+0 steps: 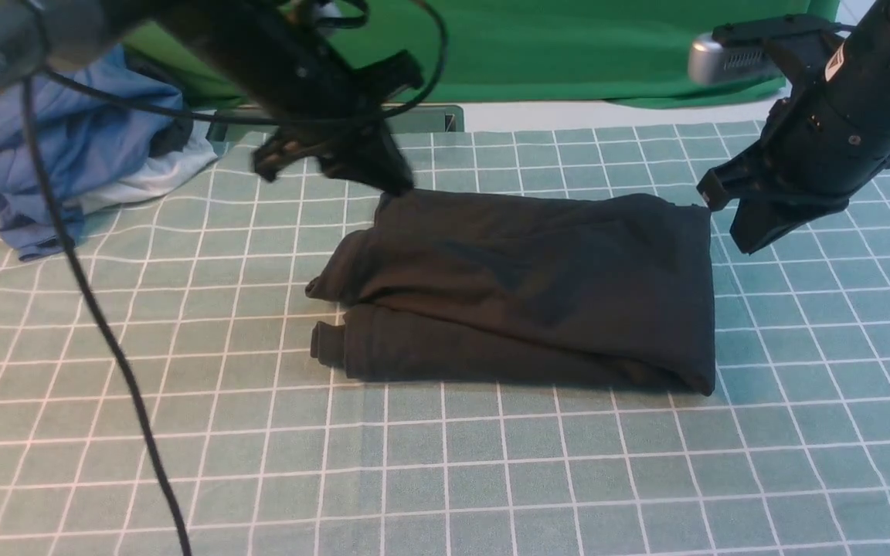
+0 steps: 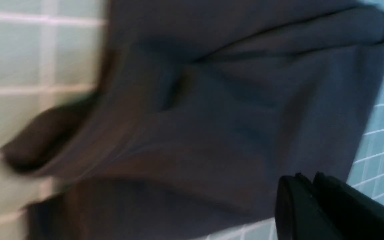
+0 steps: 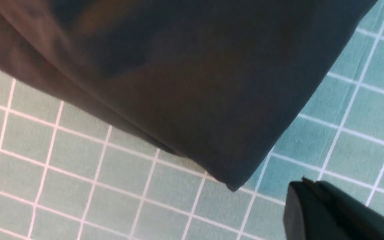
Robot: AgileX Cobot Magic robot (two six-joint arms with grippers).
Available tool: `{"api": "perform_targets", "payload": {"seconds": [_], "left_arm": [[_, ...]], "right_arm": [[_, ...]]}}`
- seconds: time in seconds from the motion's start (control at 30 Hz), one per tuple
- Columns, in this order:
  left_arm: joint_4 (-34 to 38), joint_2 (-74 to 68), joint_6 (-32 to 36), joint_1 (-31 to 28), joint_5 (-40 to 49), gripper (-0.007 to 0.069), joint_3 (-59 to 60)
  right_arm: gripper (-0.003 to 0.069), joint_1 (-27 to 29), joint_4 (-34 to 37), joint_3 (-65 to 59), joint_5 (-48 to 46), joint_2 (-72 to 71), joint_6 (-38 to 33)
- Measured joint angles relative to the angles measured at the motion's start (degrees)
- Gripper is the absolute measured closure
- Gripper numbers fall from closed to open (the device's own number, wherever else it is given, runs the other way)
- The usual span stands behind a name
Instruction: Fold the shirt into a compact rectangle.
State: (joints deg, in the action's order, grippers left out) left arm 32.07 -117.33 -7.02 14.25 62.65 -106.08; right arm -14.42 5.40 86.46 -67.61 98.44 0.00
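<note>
The black shirt (image 1: 522,286) lies folded into a thick, roughly rectangular bundle in the middle of the checked tablecloth, with rolled edges at its left end. My left gripper (image 1: 397,184) hangs at the shirt's far left corner; in the left wrist view, which is blurred, it (image 2: 307,178) is shut over the edge of the shirt (image 2: 212,116), with no fabric showing between the jaws. My right gripper (image 1: 745,241) hovers just right of the shirt's far right corner. It (image 3: 307,183) is shut and empty over bare tablecloth, beside the shirt's corner (image 3: 212,100).
A heap of blue and white garments (image 1: 82,147) lies at the back left. A bright green cloth (image 1: 568,46) hangs across the back. A black cable (image 1: 105,332) droops from the left arm over the front left of the teal checked tablecloth (image 1: 491,463).
</note>
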Motion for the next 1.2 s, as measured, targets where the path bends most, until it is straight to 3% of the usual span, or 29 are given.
{"api": "perform_targets", "payload": {"seconds": [0.4,0.67,0.9,1.1,1.2], "left_arm": [[-8.5,-13.3,-1.4,0.7,-3.7,0.0571,0.0],[-13.9,-4.9,-2.7,-5.1,5.3,0.0571,0.1],[-15.0,6.1,-3.5,-6.7,6.3,0.0556,6.6],[-15.0,11.5,-3.7,-3.7,4.6,0.0457,23.1],[-14.9,11.3,-3.7,-1.9,-2.0,0.0375,27.8]], "right_arm": [[0.0634,0.0,0.2,0.0,-1.9,1.3,0.0],[0.0634,0.0,-0.1,0.0,-2.1,1.3,0.0],[0.0634,0.0,0.2,-2.3,-1.9,0.3,-0.7],[0.0627,0.0,0.3,-12.1,5.3,-1.2,-0.6],[0.0569,0.0,1.3,-15.3,9.1,-1.2,-0.4]]}}
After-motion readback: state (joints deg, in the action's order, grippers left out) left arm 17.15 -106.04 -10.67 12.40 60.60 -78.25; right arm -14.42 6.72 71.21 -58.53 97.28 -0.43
